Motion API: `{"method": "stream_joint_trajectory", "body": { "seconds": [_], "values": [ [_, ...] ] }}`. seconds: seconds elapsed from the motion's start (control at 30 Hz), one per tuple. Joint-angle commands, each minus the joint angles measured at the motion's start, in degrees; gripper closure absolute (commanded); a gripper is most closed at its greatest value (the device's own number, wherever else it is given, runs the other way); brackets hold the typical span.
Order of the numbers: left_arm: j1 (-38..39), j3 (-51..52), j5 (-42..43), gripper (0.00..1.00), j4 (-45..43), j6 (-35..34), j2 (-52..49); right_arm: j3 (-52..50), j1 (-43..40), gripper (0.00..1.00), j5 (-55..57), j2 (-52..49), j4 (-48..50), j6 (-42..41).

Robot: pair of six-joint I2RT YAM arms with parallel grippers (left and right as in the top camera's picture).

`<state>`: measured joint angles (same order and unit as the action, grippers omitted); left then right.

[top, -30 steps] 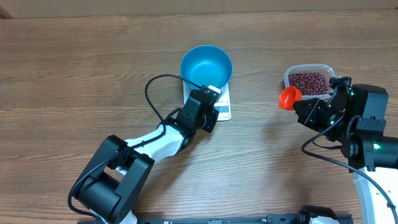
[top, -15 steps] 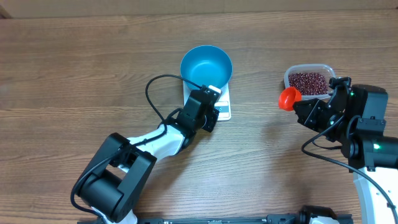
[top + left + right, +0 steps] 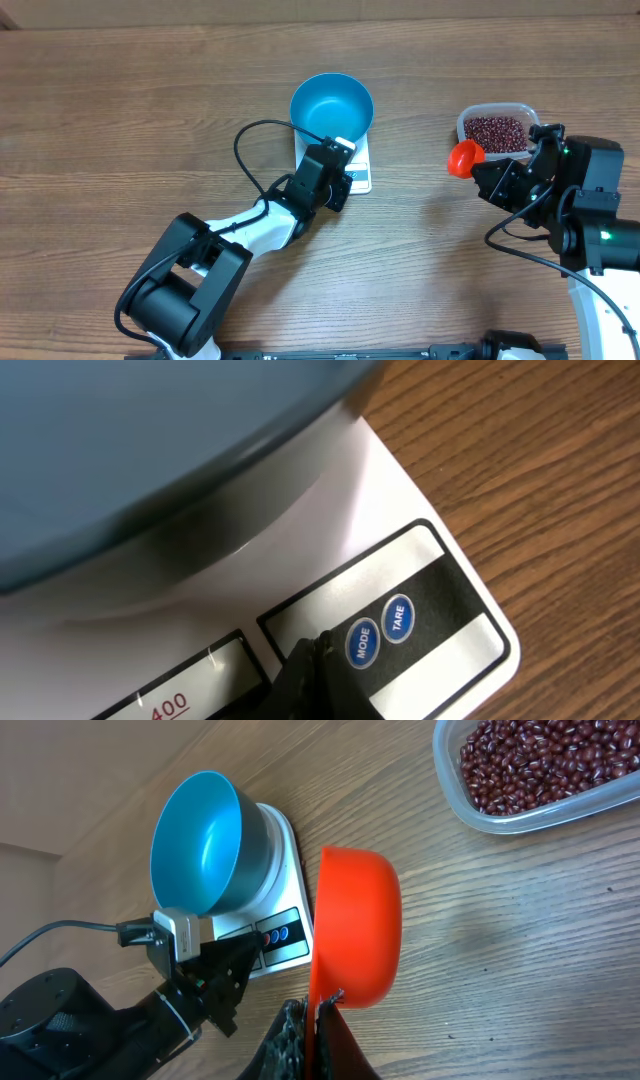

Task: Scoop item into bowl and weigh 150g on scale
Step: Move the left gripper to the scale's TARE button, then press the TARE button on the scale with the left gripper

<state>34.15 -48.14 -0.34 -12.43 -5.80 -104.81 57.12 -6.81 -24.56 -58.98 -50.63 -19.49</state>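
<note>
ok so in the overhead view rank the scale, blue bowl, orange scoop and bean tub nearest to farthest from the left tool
1. scale, under the tip of the left tool
2. blue bowl, just beyond, on the scale
3. orange scoop, to the right, held by the right tool
4. bean tub, far right

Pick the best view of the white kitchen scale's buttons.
Left wrist: the flat white rectangular scale fills the frame, MODE and TARE readable. Right wrist shows it small under the round blue bowl; overhead, bowl and left arm mostly hide it.
</note>
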Motion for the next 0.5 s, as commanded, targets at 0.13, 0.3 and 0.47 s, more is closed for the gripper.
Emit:
{"method": "stream_joint_trajectory", "body": {
  "seconds": [0.13, 0.3, 0.47],
  "values": [
    [0.39, 0.39, -1.60, 0.96, -0.55, -0.22, -0.85, 1.44, -0.39, 0.96, 0.52, 0.57, -0.35, -0.17],
    [0.39, 0.39, -1.60, 0.96, -0.92, -0.22, -0.85, 1.44, -0.39, 0.96, 0.55, 0.57, -0.35, -0.17],
    [0.39, 0.39, -1.60, 0.96, -1.20, -0.20, -0.85, 1.44, -0.39, 0.96, 0.55, 0.57, -0.57, -0.17]
  ]
}}
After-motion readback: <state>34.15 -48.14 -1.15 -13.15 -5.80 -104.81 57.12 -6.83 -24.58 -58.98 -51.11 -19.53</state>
